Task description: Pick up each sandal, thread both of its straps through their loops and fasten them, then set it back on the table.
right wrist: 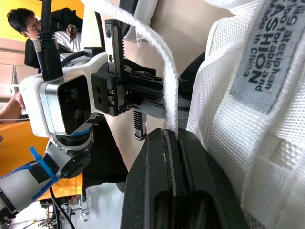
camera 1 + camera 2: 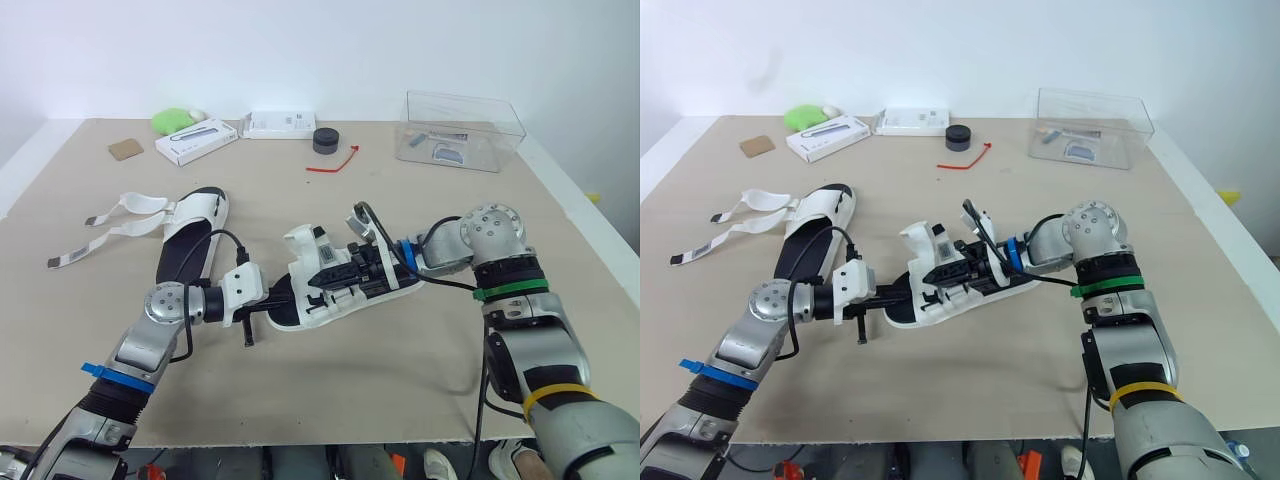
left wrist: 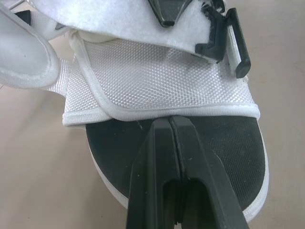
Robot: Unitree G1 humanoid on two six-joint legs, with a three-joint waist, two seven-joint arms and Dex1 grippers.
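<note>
Right wrist view: my right gripper (image 1: 170, 134) pinches the strap (image 1: 164, 71). My left gripper (image 3: 170, 120) is shut over the sandal (image 3: 157, 81) at the opposite end, and its long axis runs between them.

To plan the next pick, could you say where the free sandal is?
The free sandal lies at the left of the table in the eye views, beyond the left gripper and left of the held sandal.

- You're looking at a robot test lab or workroom, as far as the frames tell.
- A bare tan board tabletop (image 2: 300, 390) is set against a blank white wall (image 2: 300, 50).
- Bench oddments sit loose along the tabletop's far edge: white cartons (image 2: 196, 140), a clear plastic bin (image 2: 462, 132), a red tie (image 2: 333, 162).
- In the right wrist view a person (image 1: 21, 21) is in the background, with yellow and orange panels (image 1: 19, 157) behind.
</note>
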